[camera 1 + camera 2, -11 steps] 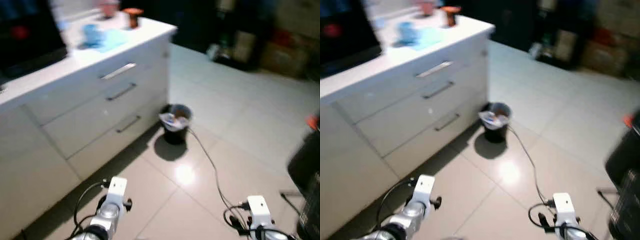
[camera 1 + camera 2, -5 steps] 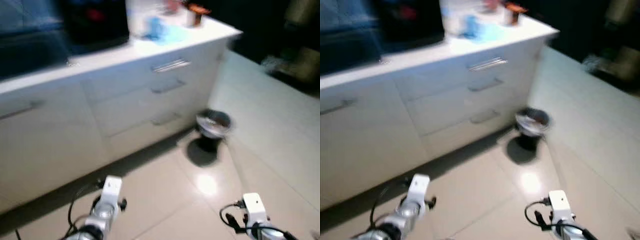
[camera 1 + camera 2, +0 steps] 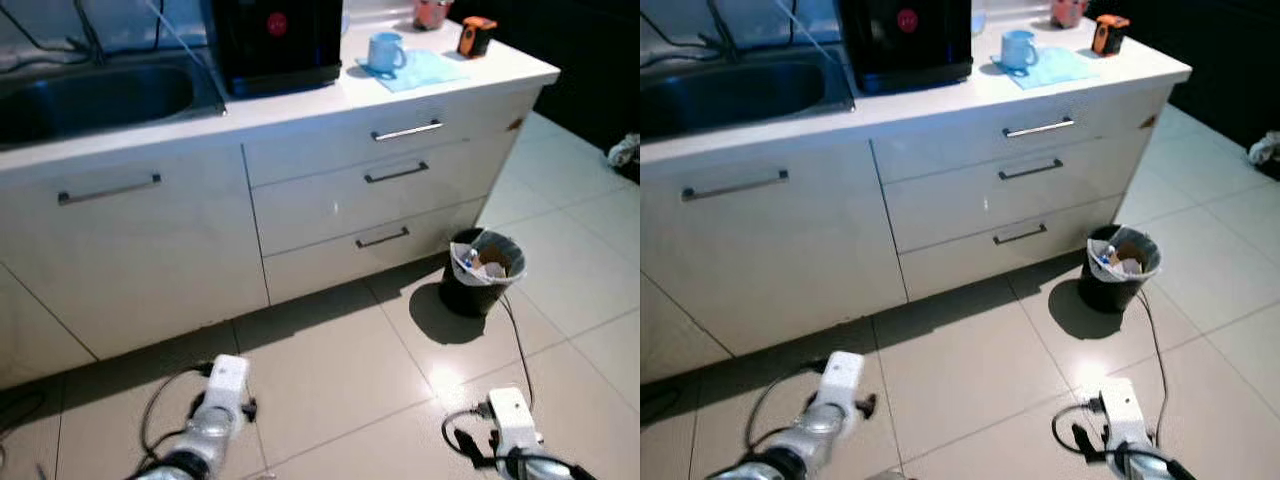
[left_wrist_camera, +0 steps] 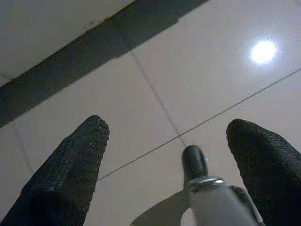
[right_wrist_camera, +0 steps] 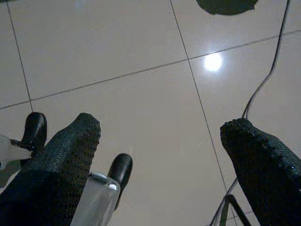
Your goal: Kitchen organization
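The robot is standing on the tiled floor (image 3: 330, 370) facing a white bench (image 3: 300, 105), with both arms hanging low and idle. The left gripper (image 4: 164, 155) is pointing at the floor with its jaws wide apart and nothing between them. The right gripper (image 5: 160, 155) is likewise hanging over the tiles, jaws apart and empty.

The likely task items are sitting on the bench top, ahead of and well above both grippers, toward the robot's right: a blue mug (image 3: 384, 51) resting on a light blue cloth (image 3: 415, 70), with an orange object (image 3: 477, 35) and a pink object (image 3: 431, 13) farther back near the end of the bench. A black appliance (image 3: 272, 42) is standing to the left of the mug, beside the sink (image 3: 95, 95). Three drawers (image 3: 395, 175) are lying directly below the mug. A black bin (image 3: 482, 270) is standing on the floor near the bench end, with a cable (image 3: 515, 340) trailing from it.

The mug group is lying nearer the right arm, so that arm appears better placed to reach it. Both arms would first need raising to bench height.
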Motion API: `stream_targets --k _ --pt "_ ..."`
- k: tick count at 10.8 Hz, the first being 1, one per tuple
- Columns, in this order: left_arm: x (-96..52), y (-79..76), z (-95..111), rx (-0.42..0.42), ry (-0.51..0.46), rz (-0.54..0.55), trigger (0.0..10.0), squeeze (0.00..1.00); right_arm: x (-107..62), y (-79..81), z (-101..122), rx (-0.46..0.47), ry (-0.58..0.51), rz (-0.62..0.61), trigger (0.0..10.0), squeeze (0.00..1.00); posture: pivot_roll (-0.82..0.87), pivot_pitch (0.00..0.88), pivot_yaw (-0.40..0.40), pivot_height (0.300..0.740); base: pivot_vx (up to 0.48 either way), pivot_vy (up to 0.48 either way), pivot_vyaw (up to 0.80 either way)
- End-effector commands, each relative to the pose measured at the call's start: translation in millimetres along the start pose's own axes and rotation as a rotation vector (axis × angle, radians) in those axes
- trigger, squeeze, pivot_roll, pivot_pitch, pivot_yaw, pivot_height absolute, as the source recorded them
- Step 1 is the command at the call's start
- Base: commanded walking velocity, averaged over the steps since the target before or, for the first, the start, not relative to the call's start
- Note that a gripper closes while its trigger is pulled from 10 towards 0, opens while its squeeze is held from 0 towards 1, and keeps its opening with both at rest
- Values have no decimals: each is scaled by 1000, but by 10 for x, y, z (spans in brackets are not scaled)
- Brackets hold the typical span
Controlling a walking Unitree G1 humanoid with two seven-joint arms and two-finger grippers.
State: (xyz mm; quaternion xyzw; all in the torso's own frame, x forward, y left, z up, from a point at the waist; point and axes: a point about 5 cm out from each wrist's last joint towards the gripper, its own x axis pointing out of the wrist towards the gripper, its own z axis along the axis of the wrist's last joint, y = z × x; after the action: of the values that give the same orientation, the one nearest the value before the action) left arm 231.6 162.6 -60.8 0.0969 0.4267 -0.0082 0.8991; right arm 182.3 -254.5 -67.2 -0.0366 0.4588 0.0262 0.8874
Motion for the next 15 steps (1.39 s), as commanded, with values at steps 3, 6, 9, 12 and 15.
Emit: stream_targets --k 3,6,9,12,15 --pt "5 26 38 16 -10 16 10000 0 1 -23 38 -17 -2 -4 10000 0 38 14 14 740 380 0 0" --pt "5 41 45 23 -15 25 10000 0 5 -11 46 -17 -5 0 10000 0 37 13 18 740 371 0 0" --pt "5 46 38 27 -13 22 10000 0 6 1 47 -27 -9 11 10000 0 37 19 19 740 346 0 521" --pt "3 42 26 32 -11 21 10000 0 3 0 33 -33 -5 15 10000 0 36 24 20 740 340 0 788" --pt "3 34 27 36 -10 19 10000 0 0 -10 30 -36 -3 14 10000 0 37 25 15 740 314 0 788"
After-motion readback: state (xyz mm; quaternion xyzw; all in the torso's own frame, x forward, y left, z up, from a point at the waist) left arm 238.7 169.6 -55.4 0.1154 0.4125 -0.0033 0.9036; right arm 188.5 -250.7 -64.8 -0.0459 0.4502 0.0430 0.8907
